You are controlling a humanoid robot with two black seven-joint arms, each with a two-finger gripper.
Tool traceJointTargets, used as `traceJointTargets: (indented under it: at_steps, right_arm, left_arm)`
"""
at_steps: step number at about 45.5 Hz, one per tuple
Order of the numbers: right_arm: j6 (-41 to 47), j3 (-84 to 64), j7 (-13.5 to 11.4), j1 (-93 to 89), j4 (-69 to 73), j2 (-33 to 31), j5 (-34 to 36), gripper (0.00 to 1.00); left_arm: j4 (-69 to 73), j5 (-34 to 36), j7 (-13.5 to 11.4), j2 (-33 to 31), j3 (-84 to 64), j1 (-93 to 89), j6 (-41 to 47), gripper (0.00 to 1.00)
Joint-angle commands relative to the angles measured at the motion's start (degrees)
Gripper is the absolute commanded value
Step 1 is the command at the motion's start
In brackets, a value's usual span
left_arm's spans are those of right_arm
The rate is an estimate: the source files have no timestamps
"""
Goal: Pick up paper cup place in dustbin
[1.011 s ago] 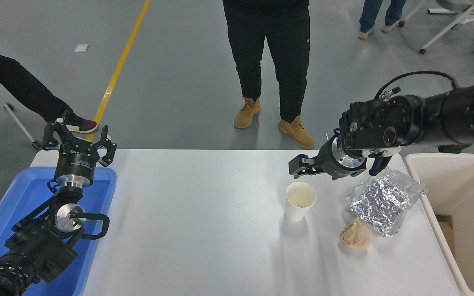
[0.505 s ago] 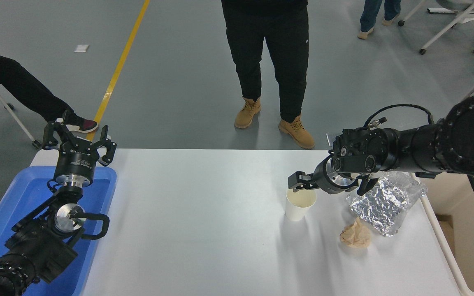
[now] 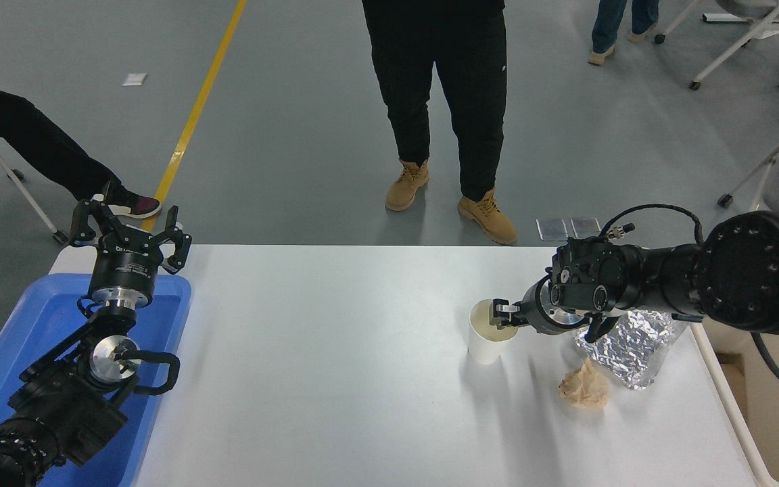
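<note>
Jaws astride paper cup (image 3: 490, 333) rim, right gripper (image 3: 506, 315)

The right gripper (image 3: 506, 316) covers the right rim of the paper cup (image 3: 485, 338) so its grip cannot be told, the right arm hides part of the foil bag (image 3: 633, 345), and the dustbin (image 3: 734, 406) is cut off at the right edge.

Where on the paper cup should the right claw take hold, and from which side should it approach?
Grip the rim and upper wall on the right-hand side of the paper cup, coming in from the right, where the right claw already reaches over the mouth. The cup stands upright and open, so one finger probably fits inside and one outside. The foil bag and paper wad lie apart, further right.
</note>
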Motion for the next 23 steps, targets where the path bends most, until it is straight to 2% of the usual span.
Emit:
traceJointTargets:
  at_steps: [1, 17, 23]
  right_arm:
    - [0.08, 0.30, 0.15, -1.30, -0.99, 0.05, 0.24, 0.00]
    - [0.17, 0.39, 0.07, 2.04, -0.47, 0.05, 0.68, 0.00]
    - [0.26, 0.57, 0.15, 4.76, 0.59, -1.79, 0.77, 0.00]
  left_arm:
    - [0.04, -0.01, 0.00, 0.00, 0.00, 0.00, 0.00, 0.99]
    - [-0.04, -0.01, 0.00, 0.00, 0.00, 0.00, 0.00, 0.99]
    - [-0.04, -0.01, 0.00, 0.00, 0.00, 0.00, 0.00, 0.99]
